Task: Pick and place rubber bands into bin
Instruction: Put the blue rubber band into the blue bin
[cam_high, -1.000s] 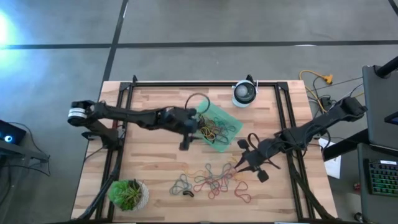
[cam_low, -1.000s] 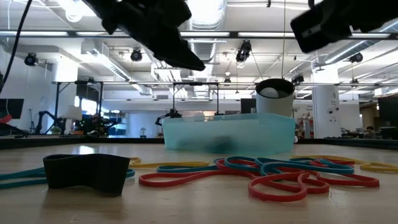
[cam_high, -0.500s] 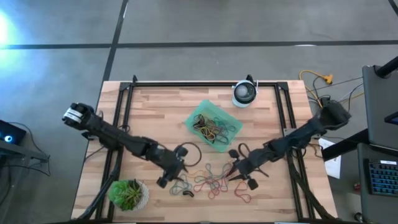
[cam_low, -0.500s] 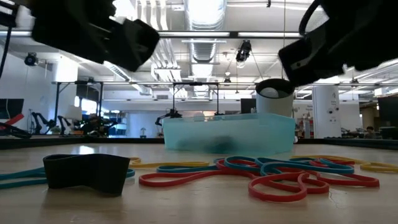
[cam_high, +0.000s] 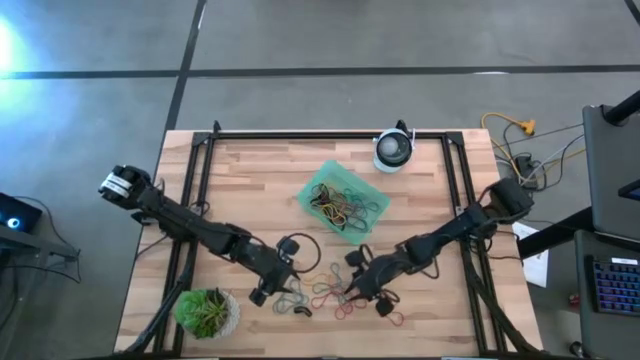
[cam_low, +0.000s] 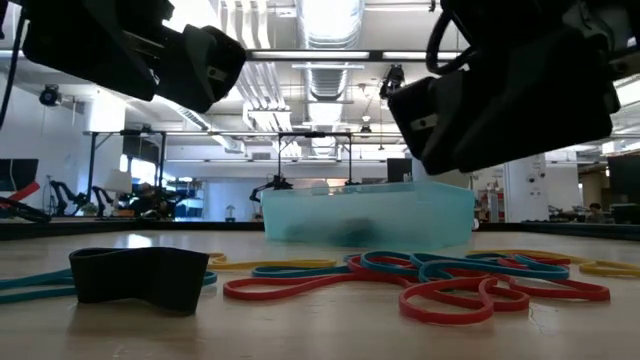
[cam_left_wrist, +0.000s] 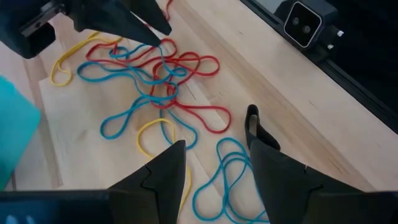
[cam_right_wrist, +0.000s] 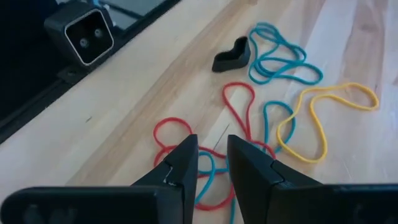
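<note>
Loose rubber bands (cam_high: 335, 292) in red, blue-green and yellow lie tangled on the wooden table near its near edge, also seen in the low view (cam_low: 440, 285). A short wide black band (cam_low: 140, 275) stands on edge at their left. More bands lie in the mint-green bin (cam_high: 343, 203) farther back. My left gripper (cam_high: 270, 292) hovers open over the heap's left end (cam_left_wrist: 214, 146). My right gripper (cam_high: 350, 290) hangs low over the heap's right part, its fingers (cam_right_wrist: 186, 163) a narrow gap apart with nothing between them.
A potted plant (cam_high: 207, 312) stands at the near left corner. A round white-and-black device (cam_high: 393, 150) sits at the far edge behind the bin. A small camera block (cam_right_wrist: 81, 34) sits at the near edge. Black frame rails run along both sides.
My left gripper has swung from the bin toward the near edge and down to the heap's left end, then kept still. My right gripper has moved toward the table's left and down onto the heap's right part. The bands lie as before.
</note>
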